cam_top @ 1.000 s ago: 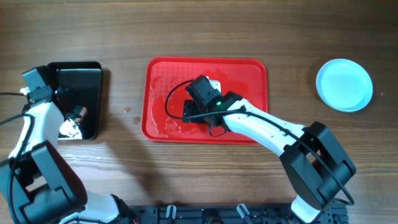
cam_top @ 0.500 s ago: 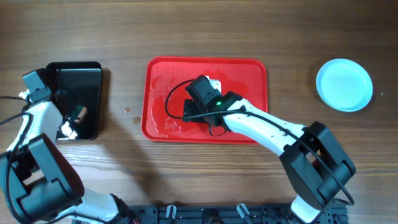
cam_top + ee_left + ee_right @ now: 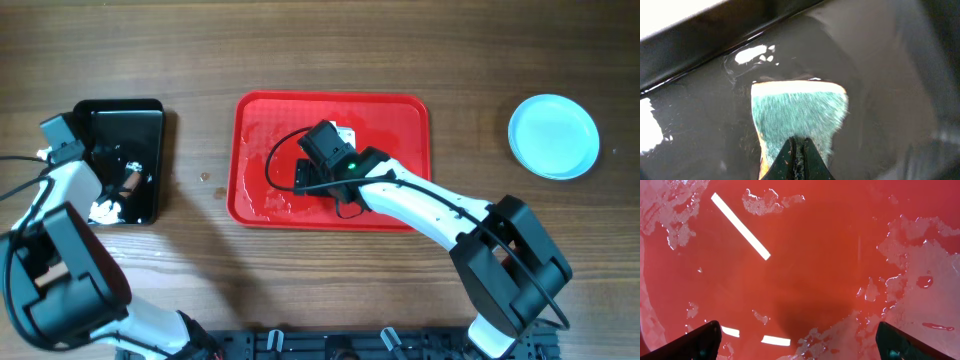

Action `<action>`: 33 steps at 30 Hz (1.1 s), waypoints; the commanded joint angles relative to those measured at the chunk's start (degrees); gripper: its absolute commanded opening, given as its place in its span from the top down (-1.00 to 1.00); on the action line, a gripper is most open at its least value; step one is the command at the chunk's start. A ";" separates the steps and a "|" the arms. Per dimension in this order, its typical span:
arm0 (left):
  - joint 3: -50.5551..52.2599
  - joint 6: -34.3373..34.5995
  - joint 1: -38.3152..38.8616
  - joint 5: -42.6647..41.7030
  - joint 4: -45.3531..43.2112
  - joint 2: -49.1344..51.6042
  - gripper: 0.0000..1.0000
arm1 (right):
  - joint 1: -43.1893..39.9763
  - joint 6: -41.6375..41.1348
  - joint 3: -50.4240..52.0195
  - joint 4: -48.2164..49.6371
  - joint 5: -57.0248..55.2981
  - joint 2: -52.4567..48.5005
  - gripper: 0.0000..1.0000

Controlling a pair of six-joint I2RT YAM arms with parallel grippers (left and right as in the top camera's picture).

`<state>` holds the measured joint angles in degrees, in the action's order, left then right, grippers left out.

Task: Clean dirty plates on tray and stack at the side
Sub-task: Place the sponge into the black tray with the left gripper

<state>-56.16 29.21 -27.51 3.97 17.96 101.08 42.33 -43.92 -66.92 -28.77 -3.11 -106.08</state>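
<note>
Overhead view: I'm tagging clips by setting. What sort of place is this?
Probably a robot test bench set up for dishwashing, not a real kitchen: a bare wooden table, a wet red tray, and a sponge in a wet black tray.

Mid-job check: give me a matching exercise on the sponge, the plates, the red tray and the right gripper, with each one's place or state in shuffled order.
Things:
1. sponge
2. plates
3. red tray
4. right gripper

Places or states:
A. open, hovering over the red tray
B. on the table at the far right
C. pinched in the shut left gripper, in the black tray
D. wet, patched with water

Pairs: 1-C, 2-B, 3-D, 4-A.
</note>
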 commanded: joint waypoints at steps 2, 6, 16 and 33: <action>0.31 -0.39 0.02 -8.90 0.15 -9.33 0.92 | 0.09 -0.37 -0.46 0.52 -1.60 -0.96 -1.00; 0.33 -0.42 0.07 -8.55 3.28 -11.65 0.92 | 0.09 -0.35 -0.46 0.76 -1.60 -0.96 -1.00; 0.33 -0.42 0.07 -5.84 8.48 -2.45 0.92 | 0.09 0.44 -0.46 0.72 -1.60 -0.96 -0.99; 0.20 -0.44 0.07 -8.41 7.96 -2.38 0.92 | 0.09 0.46 -0.46 0.90 -1.60 -0.96 -0.99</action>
<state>-56.31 29.23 -27.44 -3.53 25.76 101.30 42.33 -43.70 -66.92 -28.14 -3.31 -106.08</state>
